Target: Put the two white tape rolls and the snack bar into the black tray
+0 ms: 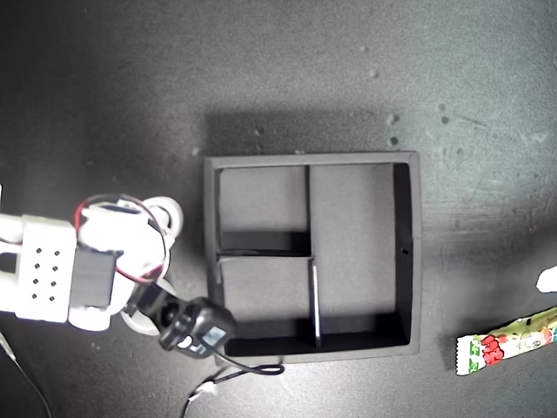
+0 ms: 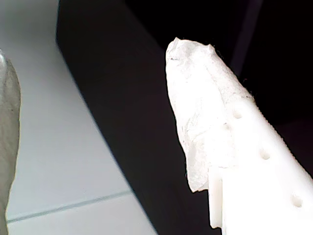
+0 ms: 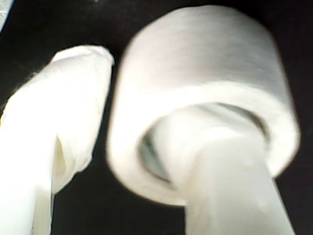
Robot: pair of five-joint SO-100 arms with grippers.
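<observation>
The black tray sits mid-table with nothing in its compartments. Off its side toward the exterior view's left, a white tape roll peeks out from under my second arm. In the second wrist view that tape roll fills the picture. One finger of my second gripper is in its hole. The padded outer finger stands a dark gap away from its wall. The snack bar lies at the exterior view's lower right. My first gripper is open on nothing; a white tip shows above the bar.
The second arm's white body and black camera block hang over the table beside the tray, with a cable trailing on the dark surface. In the first wrist view the black table's edge stands beside pale floor.
</observation>
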